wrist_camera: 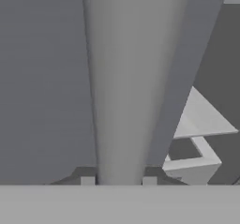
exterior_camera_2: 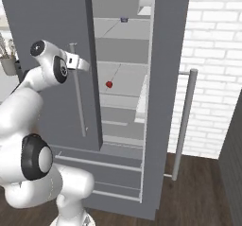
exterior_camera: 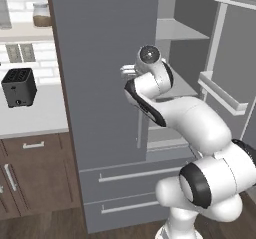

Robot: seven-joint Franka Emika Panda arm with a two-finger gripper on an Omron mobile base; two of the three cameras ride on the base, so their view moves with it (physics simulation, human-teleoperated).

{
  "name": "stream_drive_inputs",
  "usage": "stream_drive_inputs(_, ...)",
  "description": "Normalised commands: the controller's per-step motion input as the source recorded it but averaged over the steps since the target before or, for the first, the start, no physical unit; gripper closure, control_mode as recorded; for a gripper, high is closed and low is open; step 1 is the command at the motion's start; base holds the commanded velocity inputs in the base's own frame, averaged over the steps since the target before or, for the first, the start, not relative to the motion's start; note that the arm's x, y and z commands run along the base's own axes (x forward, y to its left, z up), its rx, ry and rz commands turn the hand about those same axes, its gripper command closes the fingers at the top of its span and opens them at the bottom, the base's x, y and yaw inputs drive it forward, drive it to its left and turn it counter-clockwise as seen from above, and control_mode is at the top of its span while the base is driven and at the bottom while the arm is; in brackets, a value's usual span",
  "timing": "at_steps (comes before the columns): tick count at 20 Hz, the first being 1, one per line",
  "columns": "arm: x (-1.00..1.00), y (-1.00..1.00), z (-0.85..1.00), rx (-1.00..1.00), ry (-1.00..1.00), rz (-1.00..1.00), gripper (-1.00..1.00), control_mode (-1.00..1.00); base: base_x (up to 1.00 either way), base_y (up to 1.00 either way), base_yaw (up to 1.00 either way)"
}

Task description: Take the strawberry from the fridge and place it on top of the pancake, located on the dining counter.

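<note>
The grey fridge [exterior_camera: 100,58] has its right door [exterior_camera_2: 168,78] swung open, baring pale shelves. On a middle shelf sits the tiny red strawberry [exterior_camera_2: 108,84]. My gripper [exterior_camera_2: 78,62] is at the left door's vertical silver handle [exterior_camera_2: 80,107], shut on the bar. In the hand view the handle [wrist_camera: 126,87] runs up between my two fingertips [wrist_camera: 87,181]. From the left base view, the gripper [exterior_camera: 128,72] sits at the left door's right edge, well short of the strawberry. The pancake and the dining counter are out of view.
A small dark blue item [exterior_camera_2: 124,19] lies on an upper fridge shelf. The open right door carries shelves [exterior_camera: 220,90] and a long bar handle [exterior_camera_2: 184,121]. A black toaster [exterior_camera: 19,87] stands on the worktop left of the fridge, over brown cabinets [exterior_camera: 35,173].
</note>
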Motion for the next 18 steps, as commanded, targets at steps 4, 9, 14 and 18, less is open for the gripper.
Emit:
stream_drive_inputs(4, -0.32, 0.02, -0.14, 0.00, -0.49, 0.00, 1.00, -1.00, 0.00, 0.00, 0.00)
stream_drive_inputs(9, -0.41, 0.24, -0.02, 0.00, -0.15, -0.01, 1.00, -1.00, 0.00, 0.00, 0.00)
stream_drive_inputs(14, -0.67, 0.72, 0.00, 0.00, 0.00, -0.06, 1.00, -1.00, 0.00, 0.00, 0.00)
stream_drive_inputs(18, -0.81, 0.79, -0.05, -0.02, 0.00, -0.06, 1.00, -1.00, 0.00, 0.00, 0.00)
